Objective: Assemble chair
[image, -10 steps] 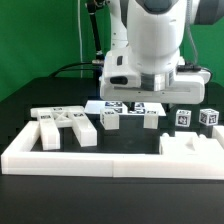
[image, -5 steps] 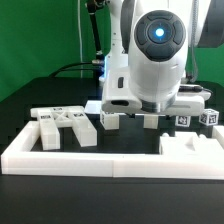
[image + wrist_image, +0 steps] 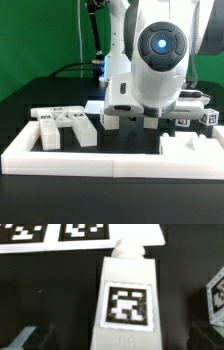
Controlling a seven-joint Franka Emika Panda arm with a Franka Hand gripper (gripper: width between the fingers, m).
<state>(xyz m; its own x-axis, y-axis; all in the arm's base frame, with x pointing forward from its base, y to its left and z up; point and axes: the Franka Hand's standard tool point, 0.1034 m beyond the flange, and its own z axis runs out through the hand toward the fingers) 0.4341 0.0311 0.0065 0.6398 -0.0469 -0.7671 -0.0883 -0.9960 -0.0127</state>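
In the wrist view a white chair post [image 3: 128, 297] with a black-and-white tag lies lengthwise on the black table, its peg end toward the marker board [image 3: 60, 234]. My gripper [image 3: 122, 341] is open and straddles the post's near end. A dark finger [image 3: 28, 336] shows on each side with a gap to the post. In the exterior view the gripper [image 3: 130, 118] is low over the table behind the wrist, and only the post's front end shows there. White chair slabs [image 3: 65, 127] lie at that view's left.
A long low white border wall [image 3: 90, 155] runs along the front. A chunky white block [image 3: 190, 147] sits just behind it on the exterior view's right. Two small tagged blocks [image 3: 208, 117] stand behind that. Another tagged part [image 3: 216, 294] lies beside the post.
The arm has come down and forward over the posts near the marker board, which it now hides in the exterior view. The loose parts have not moved.
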